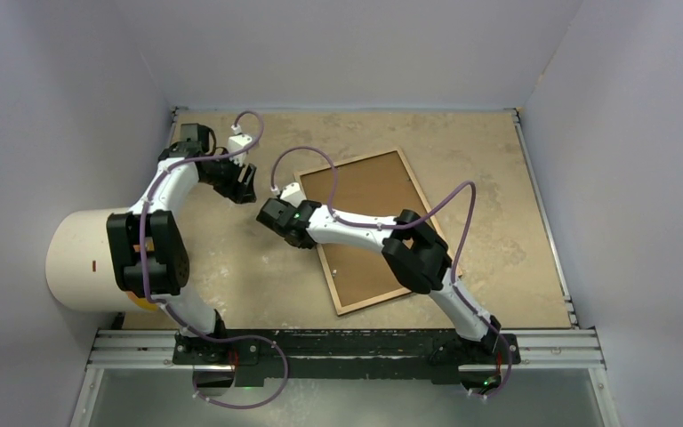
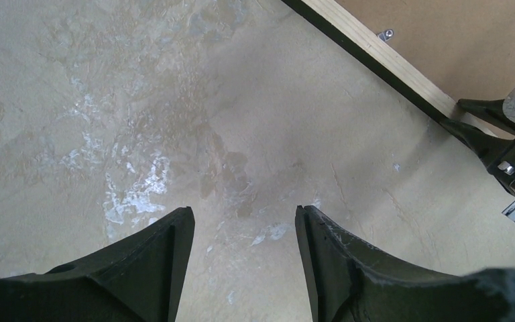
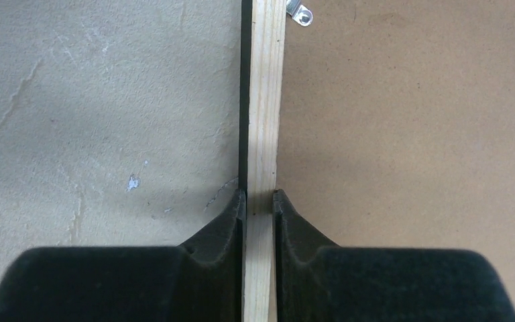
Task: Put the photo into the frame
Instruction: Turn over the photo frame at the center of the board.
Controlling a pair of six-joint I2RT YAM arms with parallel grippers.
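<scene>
The frame (image 1: 347, 163) lies back up on the table, light wood rails showing, tilted toward the right. The plain brown backing board (image 1: 365, 191) fills it. My right gripper (image 1: 289, 227) is shut on the frame's left rail; in the right wrist view the fingers (image 3: 260, 198) pinch the wood rail (image 3: 265, 100), with the board (image 3: 409, 134) to its right. My left gripper (image 1: 242, 185) is open and empty over bare table left of the frame (image 2: 382, 64); its jaws (image 2: 245, 218) stand wide apart. The photo is out of view.
A white cylinder (image 1: 80, 258) stands at the left edge beside the left arm. A small metal clip (image 3: 300, 12) sits on the frame's back. Walls enclose the tan table (image 1: 231, 267) on three sides. An aluminium rail (image 1: 347, 342) runs along the near edge.
</scene>
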